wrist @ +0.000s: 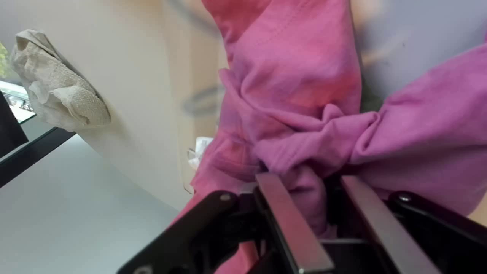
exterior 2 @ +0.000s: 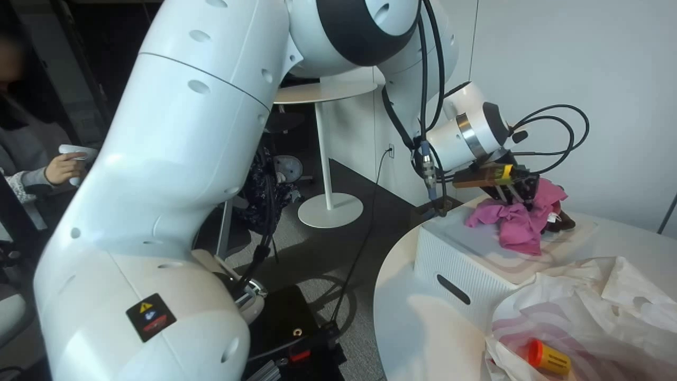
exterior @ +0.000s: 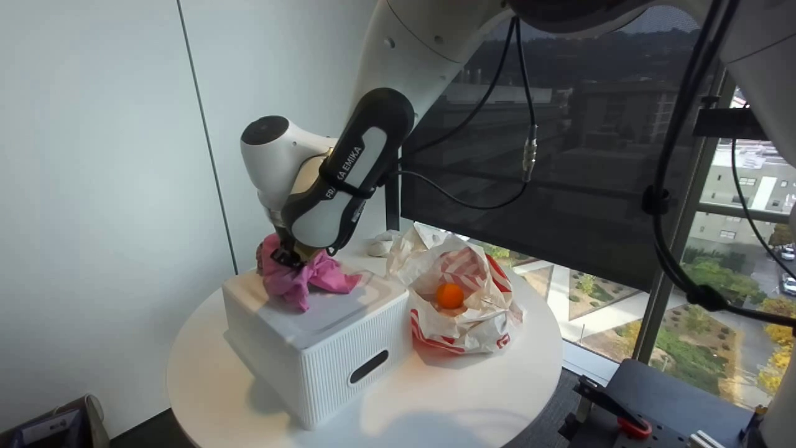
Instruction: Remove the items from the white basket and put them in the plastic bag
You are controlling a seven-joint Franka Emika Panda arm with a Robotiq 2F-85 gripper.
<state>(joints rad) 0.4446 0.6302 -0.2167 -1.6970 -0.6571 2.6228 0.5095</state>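
The white basket [exterior: 373, 323] stands on the round table, with a flat greyish top. A crumpled pink cloth [exterior: 292, 283] lies over that top; it also shows in an exterior view [exterior 2: 521, 230] and the wrist view [wrist: 296, 83]. A dark brown and red thing [exterior 2: 560, 219] shows partly beneath the cloth. My gripper [wrist: 304, 179] is low over the basket, its fingers partly closed with bunched pink cloth between them. The white and red plastic bag [exterior: 479, 323] stands open beside the basket. An orange ball-like thing [exterior: 449, 296] shows in it, seen as an orange-and-yellow container [exterior 2: 550, 357] elsewhere.
A crumpled whitish cloth [wrist: 61, 87] lies on the round table [exterior: 205, 373] behind the basket. A wall rises close behind the table, with a window and dark blind [exterior: 559, 162] near the bag. Cables hang from the arm.
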